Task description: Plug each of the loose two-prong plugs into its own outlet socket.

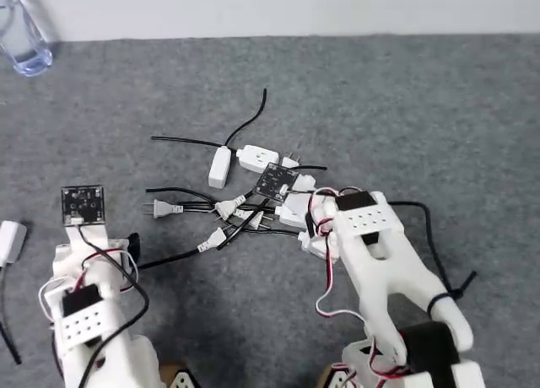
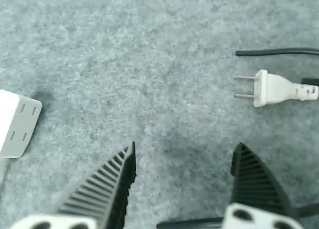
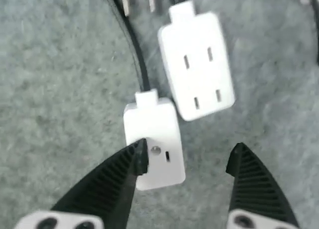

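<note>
The right hand (image 3: pixel 189 152) is spread over a socket (image 3: pixel 155 144), one finger (image 3: pixel 124 169) touching it; left hand (image 2: pixel 184 154) spread, a plug (image 1: pixel 167 208) at its three o'clock. Closing off-centre could shove the socket into the cords (image 3: pixel 137 55).

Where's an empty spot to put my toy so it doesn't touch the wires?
The carpet is bare on the far right, between the wall and the right arm. Another bare patch lies between the cup and the cables. The middle is crowded with a tangle of plugs and sockets.
</note>
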Controlling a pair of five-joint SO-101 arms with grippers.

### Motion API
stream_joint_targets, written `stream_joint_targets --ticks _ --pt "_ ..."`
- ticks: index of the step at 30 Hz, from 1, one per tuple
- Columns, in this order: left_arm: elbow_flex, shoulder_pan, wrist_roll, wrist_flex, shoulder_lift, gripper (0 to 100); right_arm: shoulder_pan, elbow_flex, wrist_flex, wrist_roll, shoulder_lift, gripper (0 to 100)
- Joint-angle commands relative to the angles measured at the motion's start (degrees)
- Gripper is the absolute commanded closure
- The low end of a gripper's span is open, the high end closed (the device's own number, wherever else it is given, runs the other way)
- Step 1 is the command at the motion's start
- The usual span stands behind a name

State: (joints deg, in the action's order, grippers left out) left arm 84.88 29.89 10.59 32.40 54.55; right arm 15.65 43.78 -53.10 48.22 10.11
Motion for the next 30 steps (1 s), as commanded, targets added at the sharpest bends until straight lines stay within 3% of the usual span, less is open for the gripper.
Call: stream_joint_targets --ticks 1,10,20,30 --pt "2.24 0.18 -1.14 -1.49 7.82 71 -0.66 -0.7 2.51 1.93 -3.65 72.6" --pt "8.84 6.15 -7.38 -0.7 26.64 71 3.74 -0.7 -4.26 1.85 -4.26 72.6" --pt "11.91 5.45 -7.12 12.31 44.84 71 5.76 -2.37 -15.43 1.67 4.97 72.6" --pt "11.74 5.1 -6.95 15.56 47.56 71 5.32 4.4 -4.44 1.76 0.22 74.3"
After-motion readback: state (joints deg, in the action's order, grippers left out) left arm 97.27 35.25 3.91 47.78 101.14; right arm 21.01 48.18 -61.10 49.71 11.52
